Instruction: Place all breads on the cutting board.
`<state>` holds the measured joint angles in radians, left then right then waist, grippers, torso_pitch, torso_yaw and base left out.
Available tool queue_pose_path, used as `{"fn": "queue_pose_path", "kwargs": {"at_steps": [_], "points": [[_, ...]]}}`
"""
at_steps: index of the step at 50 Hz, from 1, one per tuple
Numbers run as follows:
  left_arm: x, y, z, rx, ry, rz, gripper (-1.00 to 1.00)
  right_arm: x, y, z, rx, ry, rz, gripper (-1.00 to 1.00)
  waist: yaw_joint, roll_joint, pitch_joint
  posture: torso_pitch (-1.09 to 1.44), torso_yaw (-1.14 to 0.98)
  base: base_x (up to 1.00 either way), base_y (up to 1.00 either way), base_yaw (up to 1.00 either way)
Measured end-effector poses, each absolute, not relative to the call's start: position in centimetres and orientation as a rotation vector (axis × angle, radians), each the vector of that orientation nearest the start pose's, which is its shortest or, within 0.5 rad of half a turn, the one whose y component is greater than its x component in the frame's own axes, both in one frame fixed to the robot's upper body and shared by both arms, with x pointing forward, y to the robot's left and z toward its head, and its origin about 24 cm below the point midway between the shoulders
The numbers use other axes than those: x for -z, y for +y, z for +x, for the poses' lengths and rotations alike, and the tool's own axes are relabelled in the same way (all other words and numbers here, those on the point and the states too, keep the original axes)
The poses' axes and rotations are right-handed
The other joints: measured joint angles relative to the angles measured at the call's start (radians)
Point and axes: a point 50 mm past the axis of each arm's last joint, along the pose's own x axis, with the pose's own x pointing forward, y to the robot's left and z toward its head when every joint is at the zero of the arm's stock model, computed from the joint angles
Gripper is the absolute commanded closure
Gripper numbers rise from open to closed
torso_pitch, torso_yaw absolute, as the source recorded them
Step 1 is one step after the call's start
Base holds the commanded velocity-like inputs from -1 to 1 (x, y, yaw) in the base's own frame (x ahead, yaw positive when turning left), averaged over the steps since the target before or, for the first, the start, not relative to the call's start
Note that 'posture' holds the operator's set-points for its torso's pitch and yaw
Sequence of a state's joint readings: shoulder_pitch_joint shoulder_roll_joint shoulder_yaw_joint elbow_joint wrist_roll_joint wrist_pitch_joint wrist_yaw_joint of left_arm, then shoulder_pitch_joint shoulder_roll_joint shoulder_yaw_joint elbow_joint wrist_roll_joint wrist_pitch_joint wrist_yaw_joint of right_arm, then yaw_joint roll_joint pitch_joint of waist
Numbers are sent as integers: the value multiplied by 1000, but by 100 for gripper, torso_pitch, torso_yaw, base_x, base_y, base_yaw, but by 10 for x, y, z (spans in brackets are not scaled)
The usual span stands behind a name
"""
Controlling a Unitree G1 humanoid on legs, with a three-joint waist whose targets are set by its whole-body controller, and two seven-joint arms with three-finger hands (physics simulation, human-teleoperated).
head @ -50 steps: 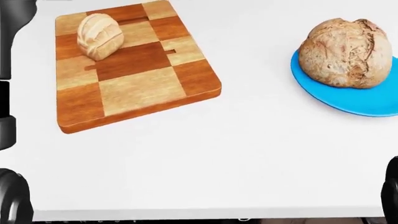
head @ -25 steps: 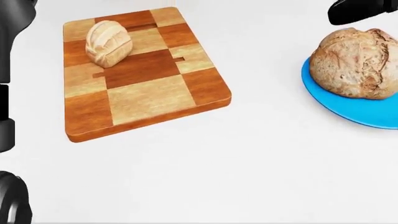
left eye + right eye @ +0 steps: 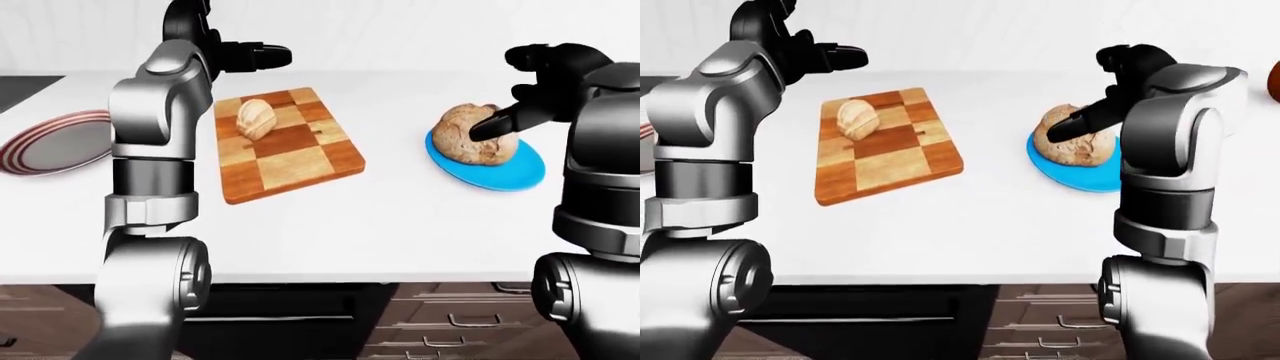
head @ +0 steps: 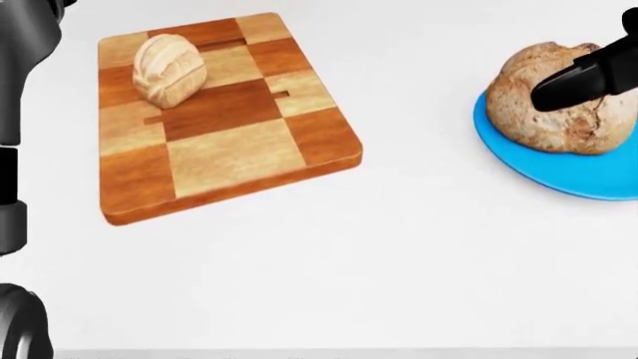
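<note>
A checkered wooden cutting board point(image 4: 219, 120) lies on the white counter. A small pale bread roll point(image 4: 167, 69) sits on its upper left corner. To the right, a big brown round loaf point(image 4: 544, 120) rests on a blue plate point(image 4: 538, 176). My right hand point(image 3: 500, 90) hovers open over the loaf. One of its dark fingers point(image 4: 574, 81) reaches down across the loaf's upper right; I cannot tell whether it touches. My left hand point(image 3: 265, 55) is raised above the board's top edge, open and holding nothing.
A red-striped plate point(image 3: 50, 142) lies at the left of the counter. The counter's near edge point(image 3: 330, 274) has drawers point(image 3: 460, 322) below it. A reddish-brown thing point(image 3: 1275, 79) peeks in at the right edge of the right-eye view.
My right hand came in at the top right of the head view and dropped over the loaf. The whole picture shifted a little, so the camera moved. Board, roll and loaf stayed put.
</note>
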<state>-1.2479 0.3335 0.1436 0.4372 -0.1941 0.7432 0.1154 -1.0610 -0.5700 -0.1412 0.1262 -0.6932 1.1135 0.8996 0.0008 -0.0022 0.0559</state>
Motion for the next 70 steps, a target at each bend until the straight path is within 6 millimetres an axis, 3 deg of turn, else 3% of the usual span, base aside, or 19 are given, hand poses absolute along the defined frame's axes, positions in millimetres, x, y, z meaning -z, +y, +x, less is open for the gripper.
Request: {"fn": "queue_pose_path", "kwargs": {"at_steps": [16,26,32,41,53,70], "points": [[-309,168,392,-73,-76,16,-100,-289,-263,347,118,322,-622,-100,0,-4,-5,0,0,0,0,0],[-308,163,395,-62,-77,18,-100,-269,-265,375,120,361,-632,-100,-1,0,-8,0,0,0,0,0],[-305,167,394,-70,-69,16,-100,-269,-269,385,170,341,-661,-100,0,1,-8,0,0,0,0,0],[-307,170,392,-77,-77,14,-100,-265,-278,389,229,343,-717,-100,2,-5,-10,0,0,0,0,0],[-305,172,393,-81,-69,12,-100,-243,-282,397,247,388,-748,-100,2,-4,-9,0,0,0,0,0],[-305,170,392,-73,-73,12,-100,-235,-283,401,270,441,-844,-100,3,-6,-11,0,0,0,0,0]]}}
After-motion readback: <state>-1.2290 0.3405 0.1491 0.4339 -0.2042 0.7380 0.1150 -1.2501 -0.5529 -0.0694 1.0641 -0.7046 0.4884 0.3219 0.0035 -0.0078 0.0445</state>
